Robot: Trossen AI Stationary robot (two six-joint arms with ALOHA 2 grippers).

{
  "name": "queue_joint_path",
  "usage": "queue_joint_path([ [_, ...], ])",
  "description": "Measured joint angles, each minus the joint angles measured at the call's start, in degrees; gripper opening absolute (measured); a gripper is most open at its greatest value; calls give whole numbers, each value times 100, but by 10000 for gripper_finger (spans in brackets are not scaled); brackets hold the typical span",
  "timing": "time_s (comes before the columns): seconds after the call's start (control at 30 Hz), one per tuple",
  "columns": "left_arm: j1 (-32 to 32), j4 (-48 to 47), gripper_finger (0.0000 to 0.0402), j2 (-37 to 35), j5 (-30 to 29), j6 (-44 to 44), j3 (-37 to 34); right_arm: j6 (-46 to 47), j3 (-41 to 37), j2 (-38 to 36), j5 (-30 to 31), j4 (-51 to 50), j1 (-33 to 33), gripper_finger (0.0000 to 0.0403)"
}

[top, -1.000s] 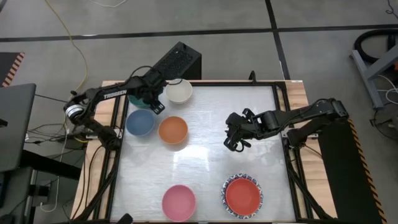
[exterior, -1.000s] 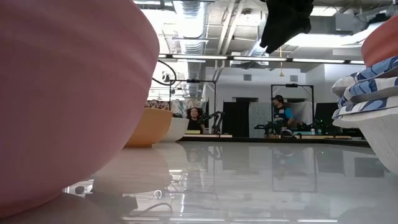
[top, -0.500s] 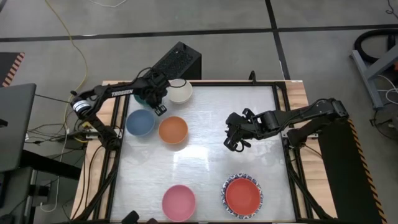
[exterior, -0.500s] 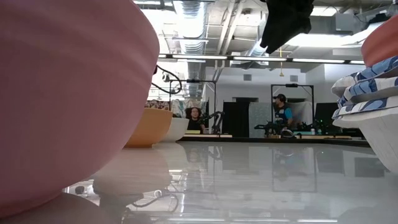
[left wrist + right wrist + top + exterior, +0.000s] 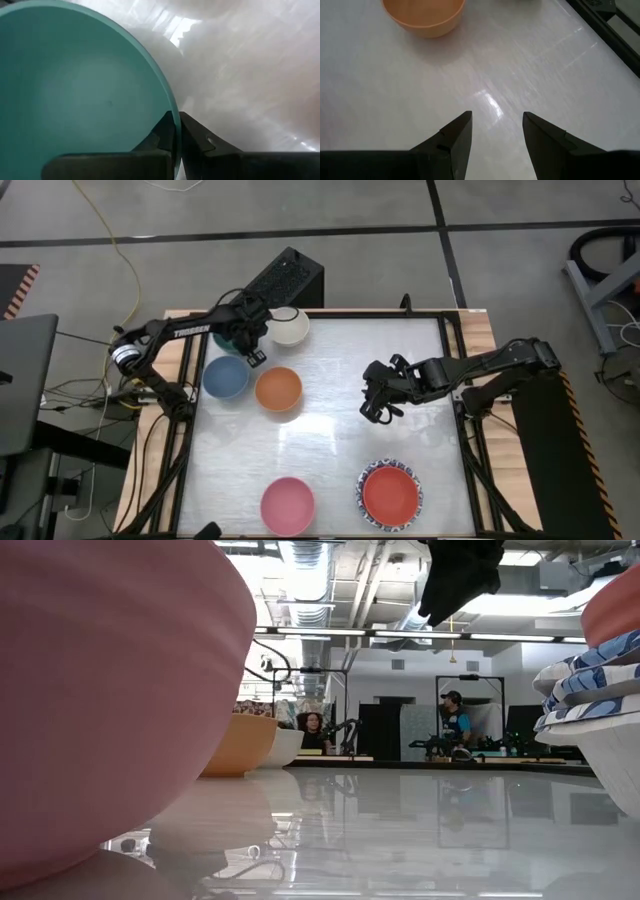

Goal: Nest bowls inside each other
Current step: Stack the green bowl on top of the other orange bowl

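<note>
A teal bowl [image 5: 230, 336] stands at the table's far left, with my left gripper [image 5: 250, 338] shut on it. Next to it is a white bowl [image 5: 290, 327]. A blue bowl [image 5: 226, 377] and an orange bowl [image 5: 278, 389] rest on their bases nearer. A pink bowl [image 5: 288, 505] sits near the front edge. A red bowl [image 5: 390, 493] lies nested in patterned-rim bowls [image 5: 415, 480]. My right gripper [image 5: 378, 405] hangs open above the table's middle right, with nothing between its fingers. My left gripper pinches the teal bowl's rim [image 5: 172, 112] on the side facing the white bowl. One finger [image 5: 160, 132] is inside the bowl and the other finger [image 5: 197, 137] is outside. The fingers come steeply from above. The bowl stays upright, its mouth up.
A black perforated box [image 5: 285, 277] stands beyond the far edge, close to my left arm. Dark frame rails [image 5: 452, 350] run along the table's sides. Bare table top [image 5: 340, 360] lies between the two arms.
My left gripper has shut on the teal bowl's rim and shifted slightly down and toward the near edge. The bowl has stayed where it was.
</note>
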Motion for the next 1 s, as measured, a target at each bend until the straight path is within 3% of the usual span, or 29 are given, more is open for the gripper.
queue_joint_path([
  [0.3, -19, 7, 0, -747, 29, 135, 0, 4, 0, 0, 0, 1, -73, 195],
  [0.5, -193, 25, 0, -1485, 446, 502, 0, 191, 0, 0, -6, -4, -188, 195],
  [1.0, -1595, 14, 0, -3016, 1407, 1512, 0, 273, 0, 0, -26, 16, -636, 195],
])
